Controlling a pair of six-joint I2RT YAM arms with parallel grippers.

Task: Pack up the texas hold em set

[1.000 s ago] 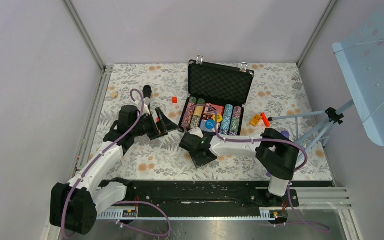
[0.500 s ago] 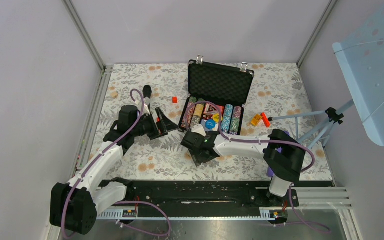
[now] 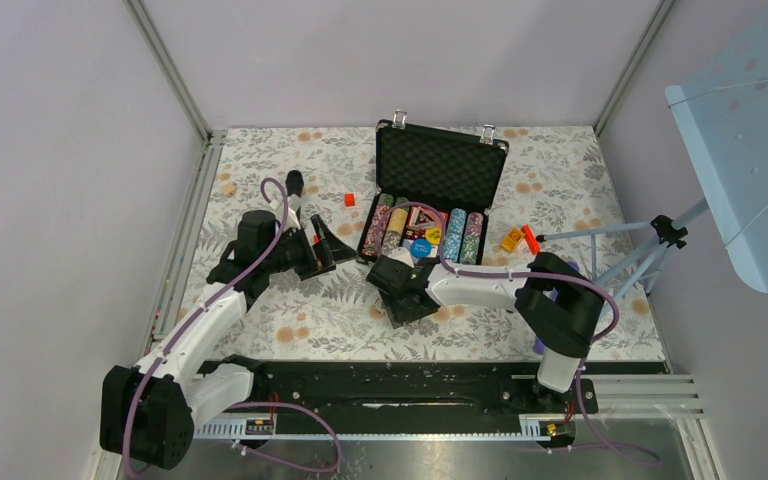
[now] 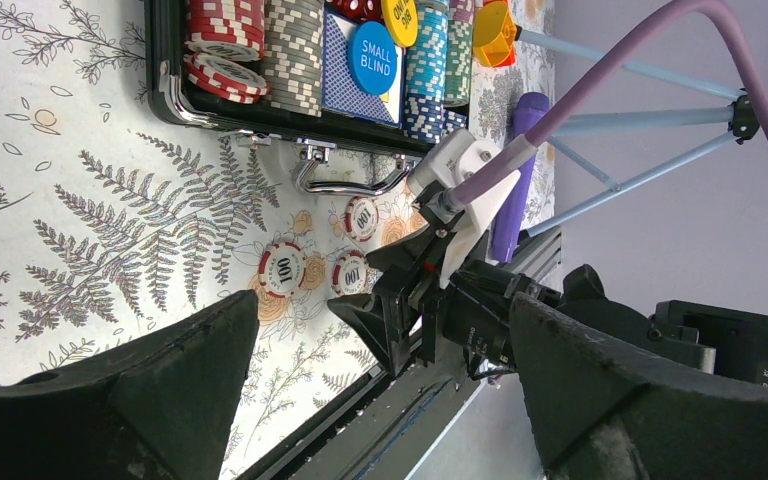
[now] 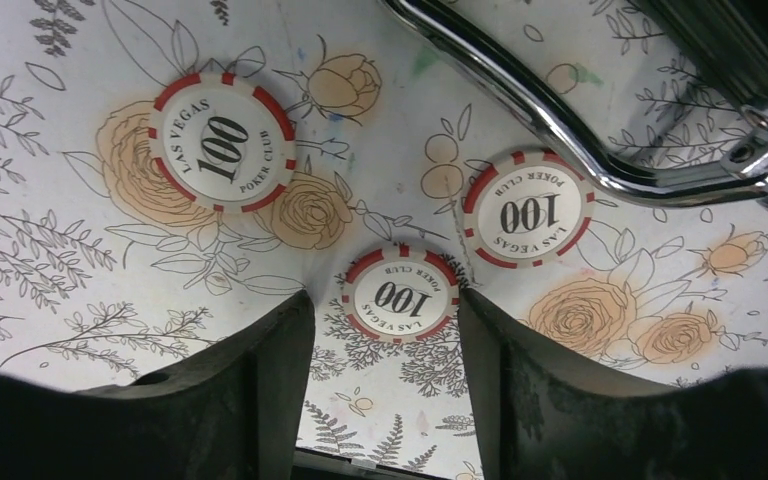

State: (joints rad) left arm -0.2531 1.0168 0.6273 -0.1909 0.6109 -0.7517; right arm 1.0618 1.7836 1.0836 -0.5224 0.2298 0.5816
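The black briefcase (image 3: pixel 440 165) lies open at the back centre, with rows of striped chips (image 4: pixel 293 45) and a blue button (image 4: pixel 373 57) in its tray. Three loose red-and-white chips lie on the floral mat in front of its silver handle (image 5: pixel 560 130). My right gripper (image 5: pixel 383 300) is open and low over the mat, its fingers (image 5: pixel 260 380) either side of the middle chip (image 5: pixel 400 292). The right finger touches the chip's edge and the left stands a little apart. The other two chips (image 5: pixel 222 140) (image 5: pixel 528 208) lie free. My left gripper (image 3: pixel 340 243) is open and empty, left of the case.
A black microphone (image 3: pixel 294 185) and a small red block (image 3: pixel 349 200) lie at the left of the mat. Orange and red blocks (image 3: pixel 520 238) sit right of the case. A tripod (image 3: pixel 650 240) with a blue perforated panel (image 3: pixel 750 130) stands at the right.
My right gripper has shifted slightly toward the case and now straddles the middle chip. The left arm has not moved.
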